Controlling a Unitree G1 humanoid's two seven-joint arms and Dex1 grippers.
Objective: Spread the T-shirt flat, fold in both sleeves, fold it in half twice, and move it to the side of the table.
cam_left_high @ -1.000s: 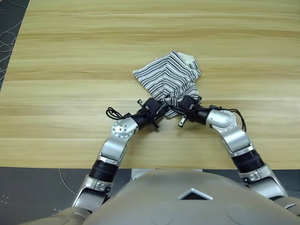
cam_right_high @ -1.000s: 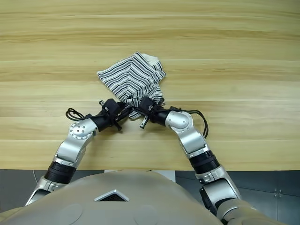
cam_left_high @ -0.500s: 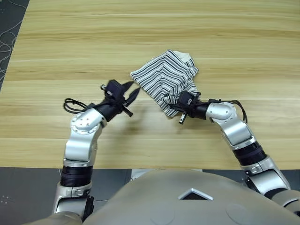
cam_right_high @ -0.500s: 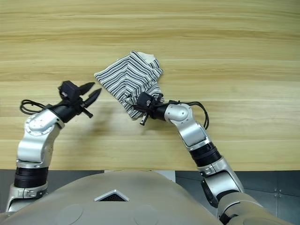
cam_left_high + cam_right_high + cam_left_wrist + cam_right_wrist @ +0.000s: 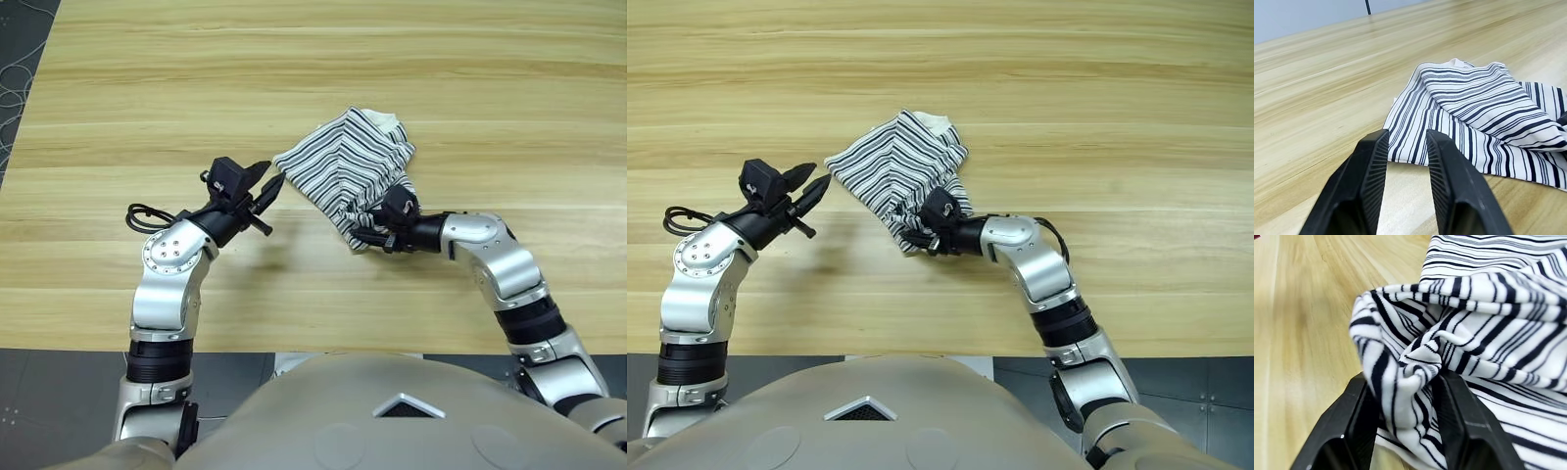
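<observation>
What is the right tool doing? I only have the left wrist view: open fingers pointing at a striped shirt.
Observer: The right tool is shut on a bunched fold at the shirt's near edge.
Operator: Is the shirt spread flat?
Observer: No, it lies crumpled, with layers folded over each other.
Operator: Where on the table is it?
Observer: Around the middle of the table, not at a side.

Striped T-shirt [image 5: 1488,333] bunched between jaws; table [image 5: 1303,308] beneath.
</observation>
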